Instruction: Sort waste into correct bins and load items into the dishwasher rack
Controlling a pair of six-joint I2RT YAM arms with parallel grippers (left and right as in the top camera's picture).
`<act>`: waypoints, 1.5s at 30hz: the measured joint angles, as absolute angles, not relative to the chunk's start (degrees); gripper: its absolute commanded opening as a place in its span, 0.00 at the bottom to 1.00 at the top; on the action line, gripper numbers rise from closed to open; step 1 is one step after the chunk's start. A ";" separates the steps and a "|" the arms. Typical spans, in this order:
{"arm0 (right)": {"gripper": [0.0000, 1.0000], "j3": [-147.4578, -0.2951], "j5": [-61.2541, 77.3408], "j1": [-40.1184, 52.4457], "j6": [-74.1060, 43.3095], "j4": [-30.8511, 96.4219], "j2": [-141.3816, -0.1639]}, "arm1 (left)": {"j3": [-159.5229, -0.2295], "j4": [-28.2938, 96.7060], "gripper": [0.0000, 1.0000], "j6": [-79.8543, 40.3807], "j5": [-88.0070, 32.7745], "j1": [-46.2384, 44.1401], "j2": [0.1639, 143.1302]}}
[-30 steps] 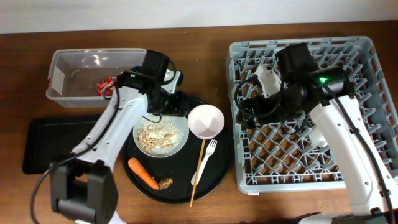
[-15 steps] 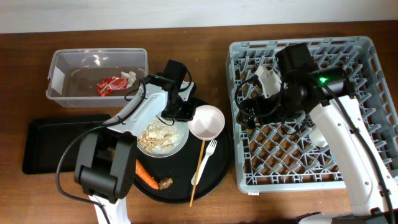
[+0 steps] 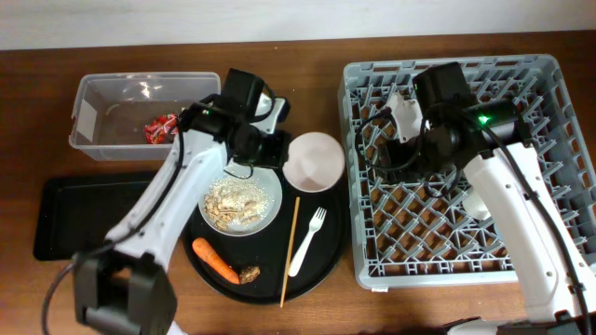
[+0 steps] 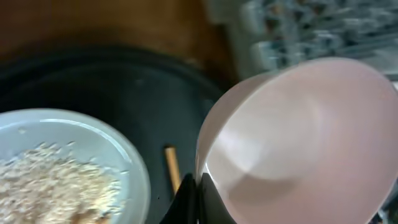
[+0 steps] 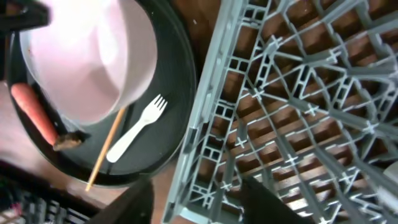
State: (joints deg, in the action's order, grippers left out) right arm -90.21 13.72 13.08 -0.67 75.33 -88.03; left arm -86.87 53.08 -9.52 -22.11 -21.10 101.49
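Smooth pink bowl (image 3: 313,160) has lifted — rim in left pincer (image 4: 199,194) — right pincer (image 5: 202,200) half open.

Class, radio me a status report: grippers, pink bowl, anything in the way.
Left gripper shut on pink bowl, tilted. Right gripper open above dishwasher rack. No obstruction seen.

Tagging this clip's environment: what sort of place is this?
Probably a lab tabletop mock-up of dish clearing, not a real kitchen: wooden table, grey dishwasher rack, clear tub and round black tray.
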 measured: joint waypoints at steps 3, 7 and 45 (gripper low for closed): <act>0.58 -90.21 13.50 13.08 -1.76 75.09 -88.40 | -87.02 52.99 0.00 -9.52 -22.48 -24.47 98.04; 0.61 -90.21 14.57 13.08 -2.39 75.09 -89.86 | -87.02 52.88 0.00 -9.52 -22.24 -27.22 97.82; 0.04 -92.95 -34.06 7.01 -14.15 65.04 -94.13 | -87.53 62.59 0.49 -10.15 -16.03 -10.13 87.85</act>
